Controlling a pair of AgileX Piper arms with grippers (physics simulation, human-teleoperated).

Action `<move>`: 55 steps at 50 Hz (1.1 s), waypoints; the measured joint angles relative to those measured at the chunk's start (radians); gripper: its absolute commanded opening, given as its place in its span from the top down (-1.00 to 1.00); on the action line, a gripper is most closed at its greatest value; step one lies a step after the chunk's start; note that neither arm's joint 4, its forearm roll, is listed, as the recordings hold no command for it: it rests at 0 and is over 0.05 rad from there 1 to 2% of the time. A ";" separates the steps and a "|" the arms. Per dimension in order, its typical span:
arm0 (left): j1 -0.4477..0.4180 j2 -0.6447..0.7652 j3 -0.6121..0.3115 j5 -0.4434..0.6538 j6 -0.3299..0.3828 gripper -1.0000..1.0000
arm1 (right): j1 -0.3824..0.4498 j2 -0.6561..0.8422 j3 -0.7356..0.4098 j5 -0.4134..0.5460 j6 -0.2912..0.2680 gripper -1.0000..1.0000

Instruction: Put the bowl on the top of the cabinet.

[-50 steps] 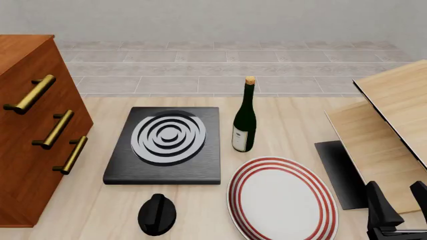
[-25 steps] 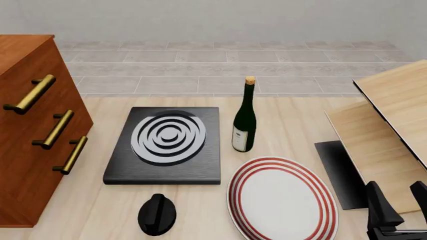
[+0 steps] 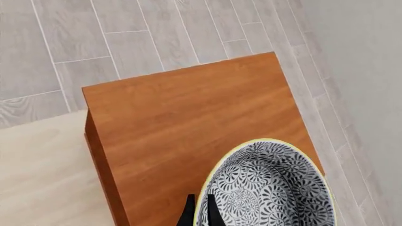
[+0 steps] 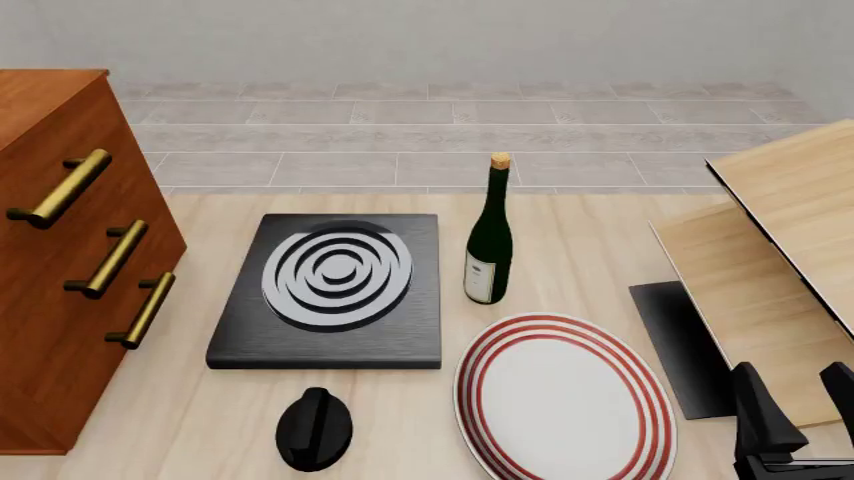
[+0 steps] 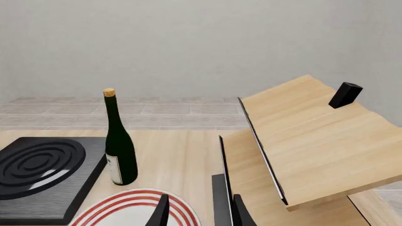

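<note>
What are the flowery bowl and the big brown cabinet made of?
The bowl looks like glazed ceramic: smooth, with a fine blue-and-white printed pattern and a pale rim. The cabinet looks like polished wood: reddish-brown with grain streaks. Its handles look like brass.

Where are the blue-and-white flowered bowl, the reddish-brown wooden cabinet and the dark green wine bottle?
Blue-and-white flowered bowl [image 3: 267,188]: left wrist view, patterned inside.
Reddish-brown wooden cabinet [image 3: 182,122]: left wrist view, bare top surface.
Dark green wine bottle [image 4: 490,235]: front view, glass body above the label.

Blue-and-white flowered bowl [image 3: 270,188] over reddish-brown cabinet [image 3: 188,127] top, near its corner. Left claw [image 3: 198,214] tips pinch bowl's cream rim. Grey tiled floor [image 3: 94,42] beyond.
</note>
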 measured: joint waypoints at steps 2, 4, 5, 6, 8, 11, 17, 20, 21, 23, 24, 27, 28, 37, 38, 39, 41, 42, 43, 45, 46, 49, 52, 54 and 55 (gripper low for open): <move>0.001 0.000 0.002 -0.001 0.000 1.00 | 0.000 0.000 0.000 0.000 0.000 -1.00; 0.002 0.000 0.005 -0.003 -0.001 1.00 | 0.000 0.000 0.000 0.000 0.000 -1.00; 0.002 0.000 0.006 -0.004 -0.001 1.00 | 0.000 0.000 0.000 0.000 0.000 -1.00; 0.002 -0.001 0.008 -0.004 -0.001 1.00 | 0.000 0.000 0.000 0.000 0.000 -1.00; 0.003 -0.001 0.010 -0.006 -0.001 1.00 | 0.000 0.000 0.000 0.000 0.000 -1.00; 0.004 -0.001 0.014 -0.009 -0.002 1.00 | 0.000 0.000 0.000 0.000 0.000 -1.00; 0.004 -0.003 0.023 -0.014 -0.005 1.00 | 0.000 0.000 0.000 0.000 0.000 -1.00; 0.004 -0.003 0.027 -0.017 -0.006 1.00 | 0.000 0.000 0.000 0.000 0.000 -1.00; 0.005 -0.003 0.028 -0.018 -0.006 1.00 | 0.000 0.000 0.000 0.000 0.000 -1.00; 0.006 -0.003 0.031 -0.020 -0.006 1.00 | 0.000 0.000 0.000 0.000 0.000 -1.00; 0.006 -0.003 0.032 -0.021 -0.007 1.00 | 0.000 0.000 0.000 0.000 0.000 -1.00; 0.007 -0.002 0.036 -0.024 -0.007 1.00 | 0.000 0.000 0.000 0.000 0.000 -1.00; 0.007 -0.002 0.036 -0.025 -0.007 1.00 | 0.000 0.000 0.000 0.000 0.000 -1.00; 0.006 -0.003 0.048 -0.033 -0.009 1.00 | 0.000 0.000 0.000 0.000 0.000 -1.00; 0.006 -0.003 0.050 -0.035 -0.009 1.00 | 0.000 0.000 0.000 0.000 0.000 -1.00; 0.005 -0.003 0.052 -0.037 -0.010 1.00 | 0.000 0.000 0.000 0.000 0.000 -1.00; 0.005 -0.003 0.056 -0.039 -0.010 1.00 | 0.000 0.000 0.000 0.000 0.000 -1.00; 0.005 -0.003 0.058 -0.041 -0.011 1.00 | 0.000 0.000 0.000 0.000 0.000 -1.00; 0.005 -0.003 0.060 -0.042 -0.011 1.00 | 0.000 0.000 0.000 0.000 0.000 -1.00; 0.004 -0.003 0.064 -0.045 -0.012 1.00 | 0.000 0.000 0.000 0.000 0.000 -1.00; 0.004 -0.003 0.066 -0.046 -0.013 1.00 | 0.000 0.000 0.000 0.000 0.000 -1.00; 0.004 -0.005 0.070 -0.050 -0.014 1.00 | 0.000 0.000 0.000 0.000 0.000 -1.00; 0.004 -0.008 0.075 -0.055 -0.016 1.00 | 0.000 0.000 0.000 0.000 0.000 -1.00; 0.004 -0.009 0.077 -0.058 -0.016 1.00 | 0.000 0.000 0.000 0.000 0.000 -1.00; 0.004 -0.010 0.078 -0.059 -0.017 1.00 | 0.000 0.000 0.000 0.000 0.000 -1.00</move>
